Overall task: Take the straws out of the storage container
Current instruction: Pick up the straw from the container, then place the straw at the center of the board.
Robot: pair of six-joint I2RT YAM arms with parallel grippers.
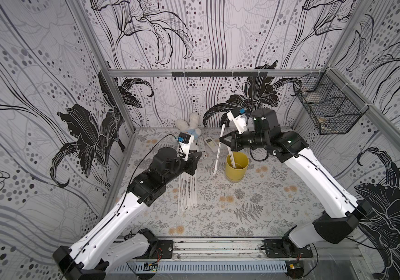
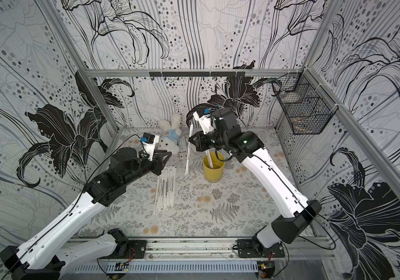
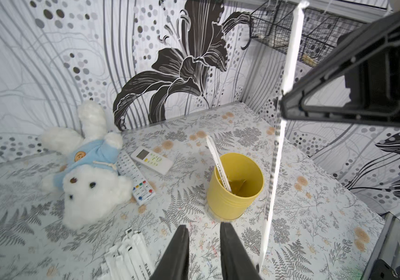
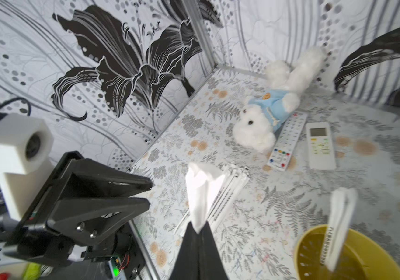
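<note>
most straws (image 1: 188,191) lay piled on the table (image 1: 266,198). the right gripper (image 1: 221,140) pinched one straw (image 1: 217,157) clear of the yellow cup (image 1: 237,169); another leaned inside. the left gripper (image 3: 203,232) hung half open, empty.

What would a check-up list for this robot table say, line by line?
Surface: flowery table cover, flat, no spills seen.
Job's things: yellow cup upright, one straw standing inside; pile of straws lying on the cover by the left arm.
Clutter: plush bunny and two remotes at the back.
Grippers: right gripper shut on a hanging straw beside the cup; left gripper open, empty.
Cables: black cables along both arms; one loops under the right wrist.
Surroundings: flower-patterned walls; wire basket hung on a side wall.
</note>
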